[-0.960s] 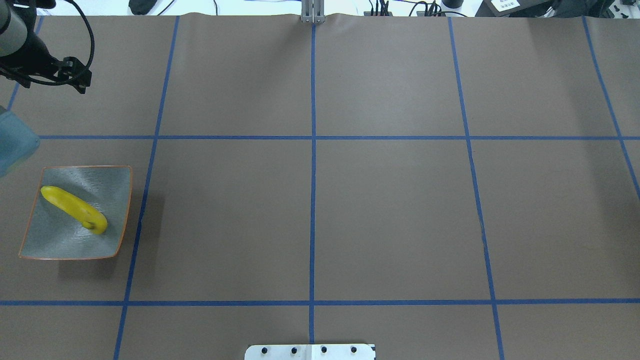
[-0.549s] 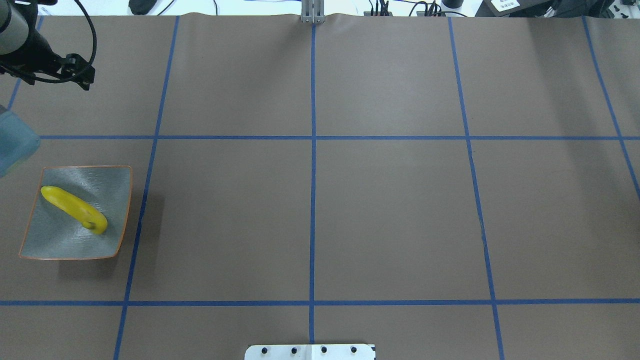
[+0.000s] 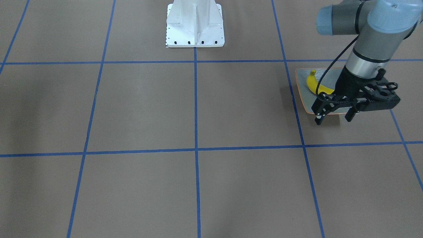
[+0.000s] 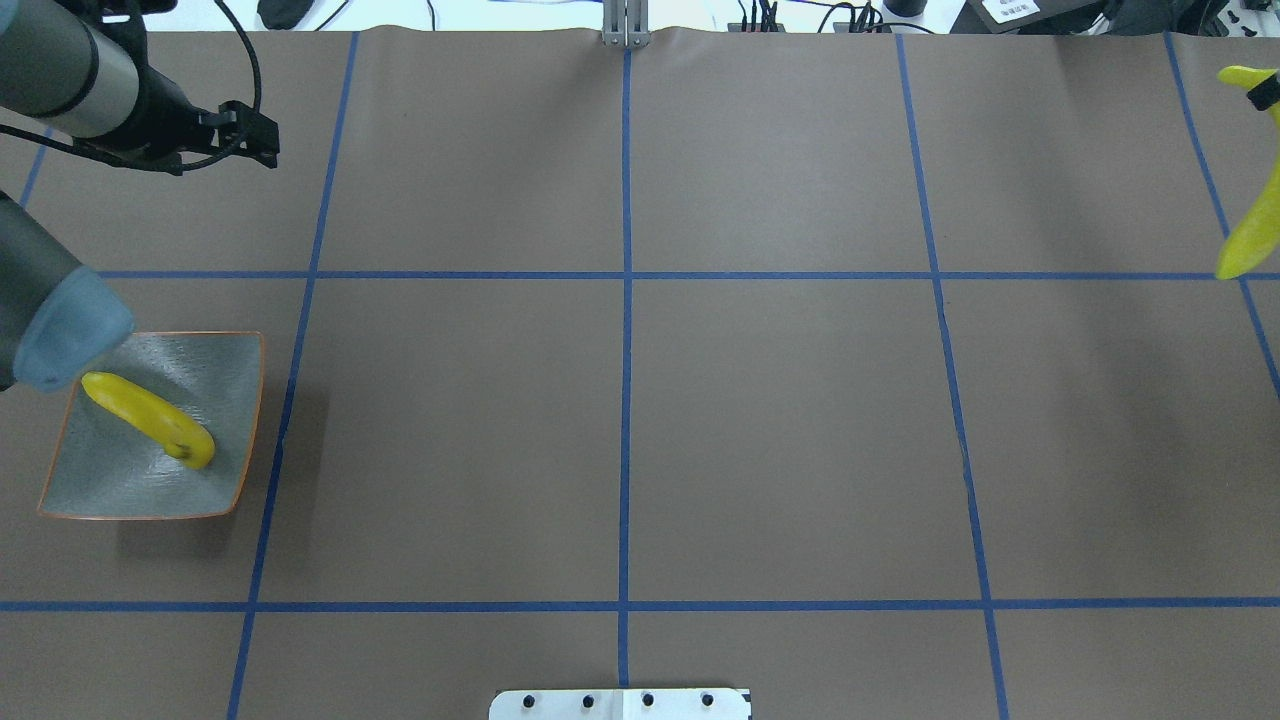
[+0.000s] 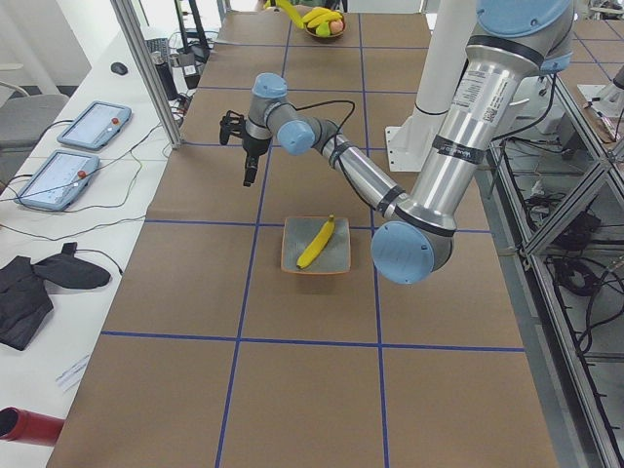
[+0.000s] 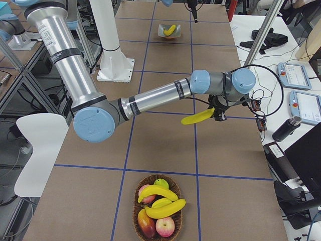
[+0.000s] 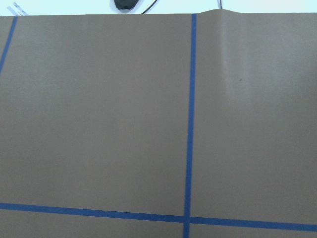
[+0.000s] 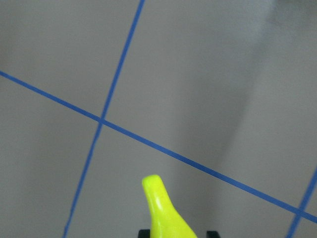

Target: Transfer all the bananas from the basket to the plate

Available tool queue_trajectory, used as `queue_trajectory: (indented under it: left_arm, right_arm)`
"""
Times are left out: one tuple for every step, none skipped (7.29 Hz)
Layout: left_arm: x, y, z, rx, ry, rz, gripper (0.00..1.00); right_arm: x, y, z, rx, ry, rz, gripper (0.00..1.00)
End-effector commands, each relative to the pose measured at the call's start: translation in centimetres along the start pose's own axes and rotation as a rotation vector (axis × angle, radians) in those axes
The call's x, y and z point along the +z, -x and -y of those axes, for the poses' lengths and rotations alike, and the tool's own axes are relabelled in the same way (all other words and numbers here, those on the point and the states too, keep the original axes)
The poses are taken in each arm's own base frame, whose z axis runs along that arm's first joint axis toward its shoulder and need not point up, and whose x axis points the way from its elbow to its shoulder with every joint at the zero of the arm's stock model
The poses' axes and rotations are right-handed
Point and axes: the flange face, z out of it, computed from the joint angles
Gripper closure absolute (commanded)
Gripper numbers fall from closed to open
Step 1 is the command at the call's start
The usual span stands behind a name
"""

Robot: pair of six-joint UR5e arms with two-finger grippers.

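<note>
One banana [image 4: 150, 420] lies diagonally on the square grey-green plate [image 4: 120, 485] at the table's left. In the front-facing view my left gripper [image 3: 333, 118] hangs open and empty just past the plate's [image 3: 305, 99] lower edge. My right gripper [image 6: 218, 114] is shut on a second banana [image 6: 196, 118], held above the table; this banana [image 4: 1250, 230] shows at the overhead view's right edge and its tip [image 8: 161, 208] in the right wrist view. The wicker basket [image 6: 135, 213] at the right end holds more bananas [image 6: 163, 207] along with other fruit.
Red and green round fruit [image 6: 164, 227] share the basket. The robot's white base [image 3: 195, 26] stands at the table's near middle. Blue tape lines [image 4: 625, 300] divide the brown table. Tablets and cables lie on the side bench [image 5: 73, 156].
My left arm has swung rightward over the far left of the table. The banana in my right gripper has come into the overhead view at its right edge.
</note>
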Motion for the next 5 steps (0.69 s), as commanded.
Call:
queue_trajectory:
  left_arm:
    - [0.8, -4.4, -3.4, -0.12, -0.009, -0.189, 0.0]
    - [0.7, -6.9, -5.8, -0.209, 0.015, -0.301, 0.0]
    - [0.0, -8.9, -7.3, -0.309, 0.046, -0.392, 0.0]
    - [-1.2, -11.7, -8.7, -0.379, 0.088, -0.456, 0.0]
    - [-2.4, -14.1, -9.5, -0.438, 0.126, -0.516, 0.0]
  right_arm:
    - [3.4, 7.3, 1.6, 0.087, -0.029, 0.124, 1.0]
    - [4.6, 9.9, 1.7, 0.132, -0.031, 0.141, 1.0]
    - [5.6, 11.9, 1.7, 0.189, -0.008, 0.194, 1.0]
    - [6.1, 13.6, 1.7, 0.21, 0.019, 0.252, 1.0]
    - [6.0, 14.6, 1.7, 0.213, 0.044, 0.298, 1.0]
